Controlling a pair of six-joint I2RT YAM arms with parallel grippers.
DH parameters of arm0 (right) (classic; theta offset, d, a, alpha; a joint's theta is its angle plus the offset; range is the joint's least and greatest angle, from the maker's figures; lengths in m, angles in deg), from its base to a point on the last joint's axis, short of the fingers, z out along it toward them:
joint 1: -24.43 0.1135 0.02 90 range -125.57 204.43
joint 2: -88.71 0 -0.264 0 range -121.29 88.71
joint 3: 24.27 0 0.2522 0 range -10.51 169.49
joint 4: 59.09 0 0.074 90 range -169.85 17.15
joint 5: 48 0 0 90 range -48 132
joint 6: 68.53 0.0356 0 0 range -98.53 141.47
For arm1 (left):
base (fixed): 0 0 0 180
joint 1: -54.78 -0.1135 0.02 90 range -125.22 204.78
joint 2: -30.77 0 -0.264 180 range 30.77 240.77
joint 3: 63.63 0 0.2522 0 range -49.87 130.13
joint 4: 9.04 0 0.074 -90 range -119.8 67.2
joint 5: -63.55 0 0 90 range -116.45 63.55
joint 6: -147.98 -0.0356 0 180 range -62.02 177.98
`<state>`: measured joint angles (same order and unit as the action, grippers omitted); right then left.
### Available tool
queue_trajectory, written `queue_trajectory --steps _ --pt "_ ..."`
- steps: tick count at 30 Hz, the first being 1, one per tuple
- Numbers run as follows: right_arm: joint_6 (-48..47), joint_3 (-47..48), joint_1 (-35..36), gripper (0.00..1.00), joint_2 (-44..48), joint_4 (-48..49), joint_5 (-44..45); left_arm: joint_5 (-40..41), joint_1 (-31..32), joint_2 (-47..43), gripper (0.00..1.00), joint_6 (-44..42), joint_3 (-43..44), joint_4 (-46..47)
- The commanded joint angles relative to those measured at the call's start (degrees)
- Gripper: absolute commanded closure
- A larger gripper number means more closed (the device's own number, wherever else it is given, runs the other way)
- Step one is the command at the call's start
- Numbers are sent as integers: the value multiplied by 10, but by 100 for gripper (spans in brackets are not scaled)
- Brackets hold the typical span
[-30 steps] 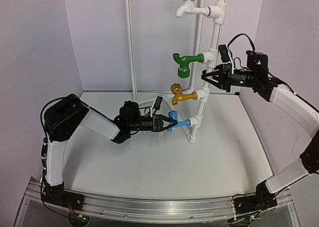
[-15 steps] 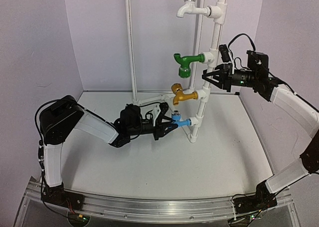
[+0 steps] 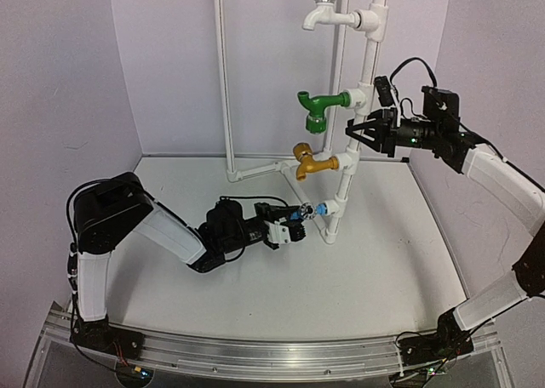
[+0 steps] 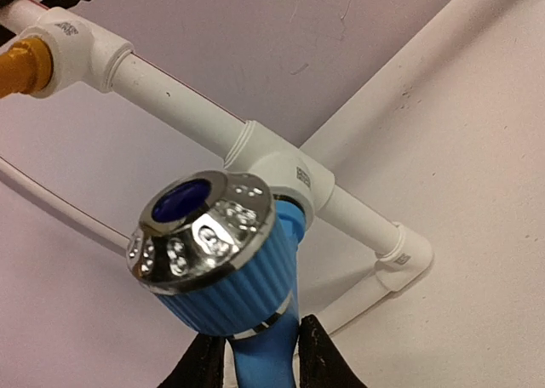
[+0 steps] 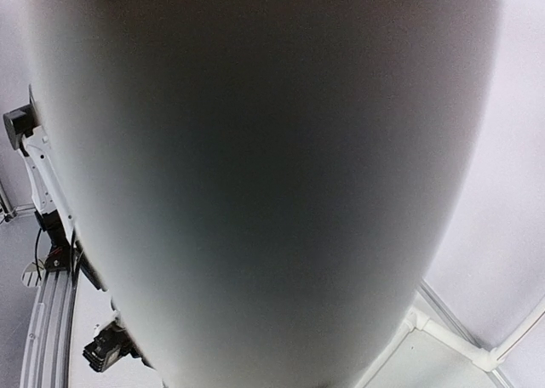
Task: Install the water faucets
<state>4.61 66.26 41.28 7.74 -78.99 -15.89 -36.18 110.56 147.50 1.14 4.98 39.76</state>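
Open counter (image 3: 341, 303) lies in front of the pipe stand, between the two arms, and allows free passage. The riser pipe (image 3: 344, 188) carries the white tap (image 3: 319, 15), green tap (image 3: 317, 109) and gold tap (image 3: 306, 161), all projecting left. The gold tap overhangs the sky-blue faucet (image 3: 321, 208) and restricts approach from above. The left hand (image 3: 296, 213) occupies the faucet's left side. The right hand (image 3: 352, 133) clamps the riser pipe from the right. The slim rear pipe (image 3: 223, 73) stands well behind.

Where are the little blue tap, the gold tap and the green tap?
little blue tap (image 4: 223, 299), left wrist view, on its ribbed blue body.
gold tap (image 3: 311, 162), top view, on the middle of its body.
green tap (image 3: 317, 111), top view, on its round head.
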Motion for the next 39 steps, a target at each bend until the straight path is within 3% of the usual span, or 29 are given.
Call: queue_trajectory --steps 1,6,9,11,16,22,27,30,33,35,39 --pt "19 0 -3 100 -12 -104 61 31 32 60 70 -258 -19 84" --pt "16 4 -3 100 -14 -108 62 53 38 62 61 -307 -33 111" --pt "15 5 -4 100 -15 -109 61 66 41 48 40 -310 -51 125" --pt "15 6 -3 100 -15 -109 61 74 44 33 31 -304 -67 131" --pt "15 9 -3 100 -16 -110 59 117 58 11 21 -272 -107 157" --pt "14 11 -4 100 -16 -111 59 178 72 -5 16 -208 -167 228" --pt "15 13 -3 100 -17 -111 57 208 70 -79 13 -59 -207 199" --pt "16 13 -3 100 -19 -111 57 226 56 -185 13 146 -185 4" --pt "15 11 -3 100 -19 -110 58 139 11 -288 12 366 -144 -220" --pt "15 11 -4 100 -20 -111 58 113 -3 -304 12 450 -132 -256" --pt "15 10 -2 100 -23 -110 55 106 -3 -294 15 514 -92 -303"
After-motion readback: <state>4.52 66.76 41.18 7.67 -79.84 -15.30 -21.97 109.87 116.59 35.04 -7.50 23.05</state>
